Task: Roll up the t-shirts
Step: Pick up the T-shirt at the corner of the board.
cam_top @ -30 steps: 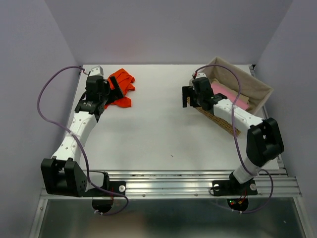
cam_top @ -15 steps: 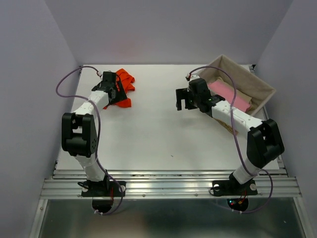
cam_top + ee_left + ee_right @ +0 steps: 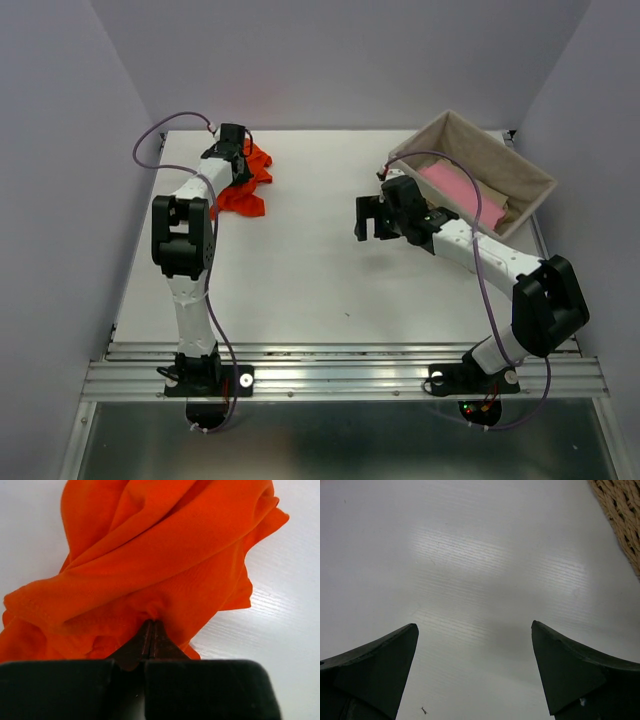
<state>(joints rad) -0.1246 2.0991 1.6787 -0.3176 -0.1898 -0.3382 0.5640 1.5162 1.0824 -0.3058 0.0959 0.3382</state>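
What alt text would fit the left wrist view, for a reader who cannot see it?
The left gripper, its jaws shut, pinches a fold of the crumpled orange t-shirt, which lies on the white table.

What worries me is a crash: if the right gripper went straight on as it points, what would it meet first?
Probably the bare table: the right gripper points at it, with the basket off to one side.

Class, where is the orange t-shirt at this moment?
Top view: the orange t-shirt lies crumpled at the far-left corner of the table, pinched by the left gripper.
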